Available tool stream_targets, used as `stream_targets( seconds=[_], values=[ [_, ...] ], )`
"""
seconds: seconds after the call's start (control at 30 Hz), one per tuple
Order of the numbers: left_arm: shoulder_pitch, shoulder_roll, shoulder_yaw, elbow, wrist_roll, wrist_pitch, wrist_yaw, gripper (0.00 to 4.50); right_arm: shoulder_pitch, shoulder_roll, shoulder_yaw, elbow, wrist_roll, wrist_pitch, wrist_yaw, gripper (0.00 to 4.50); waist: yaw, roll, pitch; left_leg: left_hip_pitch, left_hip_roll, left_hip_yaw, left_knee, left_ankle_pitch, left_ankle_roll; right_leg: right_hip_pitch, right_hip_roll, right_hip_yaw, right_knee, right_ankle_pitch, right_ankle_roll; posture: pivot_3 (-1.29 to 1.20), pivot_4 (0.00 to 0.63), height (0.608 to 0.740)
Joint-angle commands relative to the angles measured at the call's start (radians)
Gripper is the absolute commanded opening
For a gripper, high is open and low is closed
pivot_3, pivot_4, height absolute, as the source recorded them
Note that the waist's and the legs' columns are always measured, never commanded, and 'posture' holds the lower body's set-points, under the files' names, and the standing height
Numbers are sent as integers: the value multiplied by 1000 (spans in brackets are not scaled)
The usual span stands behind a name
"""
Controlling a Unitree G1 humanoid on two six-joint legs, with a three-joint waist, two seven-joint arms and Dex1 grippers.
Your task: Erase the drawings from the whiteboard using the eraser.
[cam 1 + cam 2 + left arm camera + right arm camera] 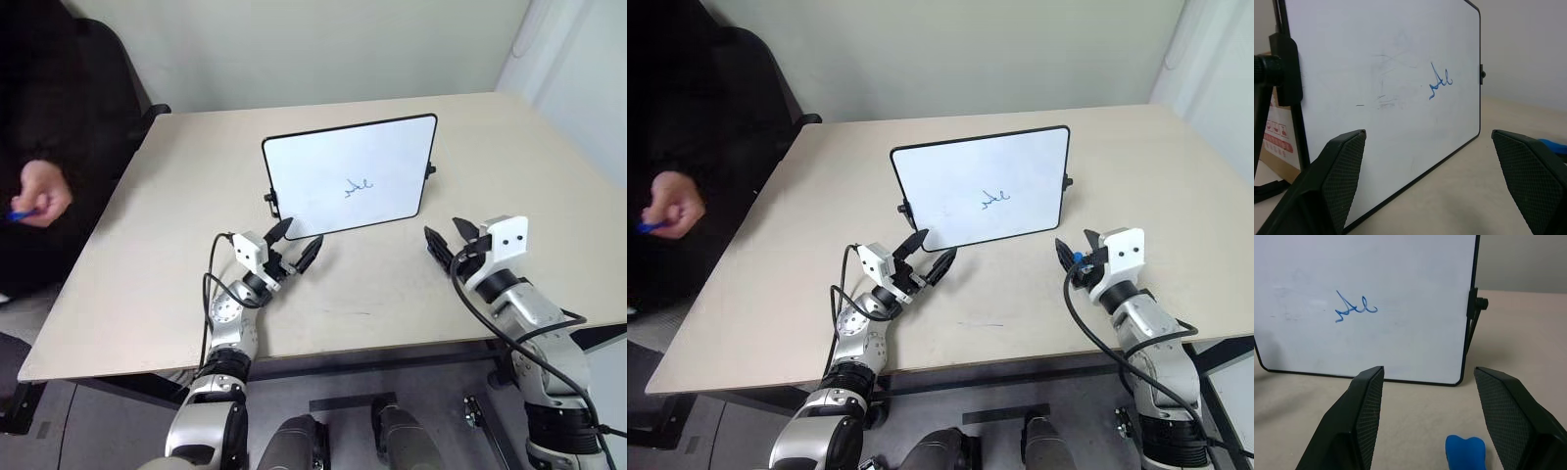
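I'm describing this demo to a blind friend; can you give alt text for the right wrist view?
A whiteboard with a small blue scribble stands on a tan table, seen between the two open black fingers of the right gripper. A blue eraser lies on the table between them.

Both arms silver-grey metal shells with black joint rings, black cable looped along each forearm. White box camera sits behind each gripper, right one shows two dark dots on its face. Left gripper (294,245) and right gripper (446,241): two black wedge fingers (1359,416) each, inner faces with fine mesh texture, tips tapered
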Motion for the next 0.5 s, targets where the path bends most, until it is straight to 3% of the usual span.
stream_targets(
  seconds=[0.03,0.33,0.5],
  values=[
    [11,-17,0,14,-10,-14,-7,4500,5,-11,-21,-63,27,7,6,3098,0,0,0,0,0,0,0,0,0,0,0,0,0,0,0,0,150,726],
    [24,-31,-10,2,-2,-9,-3,4500,-15,-20,-35,-89,73,102,-9,3098,0,0,0,0,0,0,0,-1,-2,0,0,0,0,0,0,0,150,726],
    [15,-24,0,13,-9,-16,-11,4500,-60,-60,13,-29,14,169,-19,3098,0,0,0,0,0,0,0,-1,-1,1,0,0,-1,-1,1,0,150,726]
  ],
)
